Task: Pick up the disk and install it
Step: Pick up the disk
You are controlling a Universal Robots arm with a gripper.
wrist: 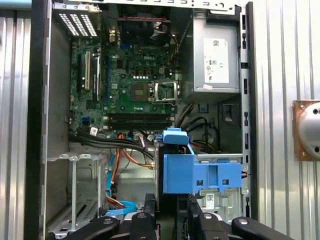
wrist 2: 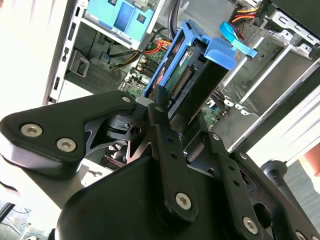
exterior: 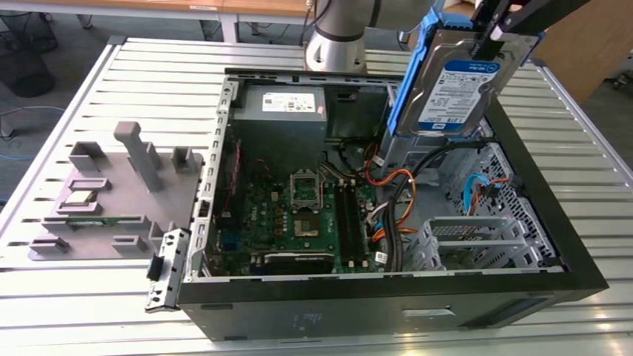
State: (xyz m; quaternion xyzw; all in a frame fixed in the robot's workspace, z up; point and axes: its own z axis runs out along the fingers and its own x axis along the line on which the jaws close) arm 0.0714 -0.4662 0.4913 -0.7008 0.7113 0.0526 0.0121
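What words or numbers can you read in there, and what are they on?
On the disk, a white-and-blue label: print too small to read.
On the power supply, a white label: print too small to read.
On the motherboard, white markings: too small to read for sure.
So there is nothing I can quote.

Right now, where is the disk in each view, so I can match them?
Exterior view: the disk upright above the case, exterior view's right.
Second wrist view: the disk, circuit side showing, before the motherboard.
First wrist view: the disk edge-on, blue rail facing.
Shared landmark: the motherboard.
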